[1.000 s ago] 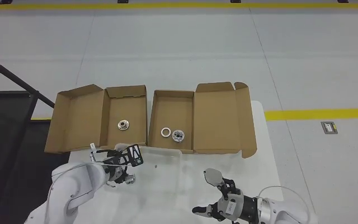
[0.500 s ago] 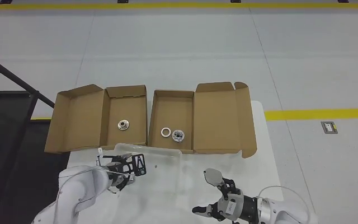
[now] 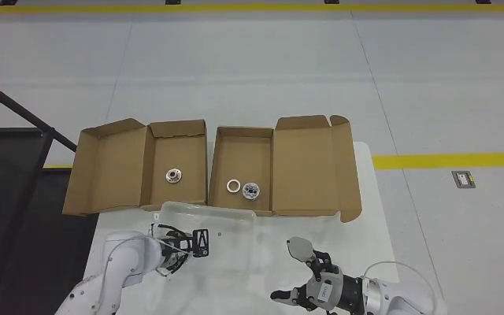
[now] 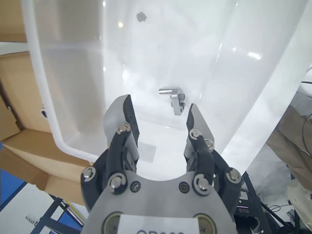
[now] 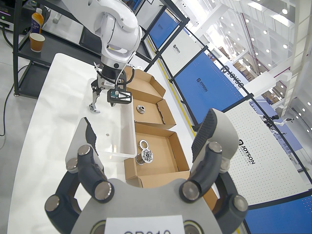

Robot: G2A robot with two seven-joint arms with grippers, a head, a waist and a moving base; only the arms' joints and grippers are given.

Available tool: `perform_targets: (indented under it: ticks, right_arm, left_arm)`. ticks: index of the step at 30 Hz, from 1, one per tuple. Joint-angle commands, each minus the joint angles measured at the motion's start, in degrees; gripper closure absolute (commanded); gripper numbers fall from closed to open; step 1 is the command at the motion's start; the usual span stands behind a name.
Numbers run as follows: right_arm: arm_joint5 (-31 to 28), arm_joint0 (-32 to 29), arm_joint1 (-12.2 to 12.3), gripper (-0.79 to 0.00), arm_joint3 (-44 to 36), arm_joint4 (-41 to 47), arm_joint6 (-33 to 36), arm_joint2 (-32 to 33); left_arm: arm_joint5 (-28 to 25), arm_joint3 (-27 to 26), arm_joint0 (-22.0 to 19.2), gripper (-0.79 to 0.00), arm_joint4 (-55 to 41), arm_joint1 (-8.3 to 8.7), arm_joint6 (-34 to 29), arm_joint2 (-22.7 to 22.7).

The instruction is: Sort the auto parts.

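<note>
A small silver bracket (image 4: 176, 100) lies on the floor of a clear plastic bin (image 3: 209, 207). My left gripper (image 4: 159, 115) hangs open well above the bracket, over the bin, with nothing between its fingers; from across the table the left gripper (image 5: 107, 101) stands over the bracket (image 5: 94, 110). In the left cardboard box (image 3: 178, 142) lies a metal flange (image 3: 173, 175). In the right box (image 3: 241, 142) lie a ring (image 3: 234, 186) and a round toothed part (image 3: 250, 190). My right gripper (image 5: 150, 130) is open and holds nothing, at the table's near edge, apart from the bin.
Both boxes have their lids open and stand at the far edge of the white table (image 3: 268, 236), touching the bin. A small dark speck (image 4: 141, 16) sits on the bin floor. A black rack (image 5: 17, 37) stands beyond the table's left end.
My left gripper has moved down toward the clear bin. The right arm has kept still.
</note>
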Motion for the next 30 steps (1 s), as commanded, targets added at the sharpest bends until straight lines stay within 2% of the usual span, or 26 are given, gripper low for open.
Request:
perform_targets:
  ticks: [1, 7, 19, 26, 30]
  right_arm:
    - [0.0, 0.0, 0.0, -0.785, 0.0, 0.0, 0.0, 0.0]
    - [0.0, 0.0, 0.0, -0.785, 0.0, 0.0, 0.0, 0.0]
    - [0.0, 0.0, 0.0, -0.785, 0.0, 0.0, 0.0, 0.0]
    - [0.0, 0.0, 0.0, -0.785, 0.0, 0.0, 0.0, 0.0]
    - [0.0, 0.0, 0.0, -0.785, 0.0, 0.0, 0.0, 0.0]
  left_arm:
    - [0.1, 1.4, -1.1, -0.600, -0.2, 0.51, -0.1, 1.4]
    - [0.1, 5.2, -4.4, -0.579, -0.8, 1.14, -0.1, 5.6]
    - [2.6, 11.5, -10.5, -0.539, -3.4, 0.15, -2.6, 13.0]
    - [2.9, 13.7, -12.9, -0.422, -4.1, -0.02, -2.9, 16.2]
    - [2.8, 14.2, -13.5, -0.406, -4.4, 0.38, -2.8, 17.2]
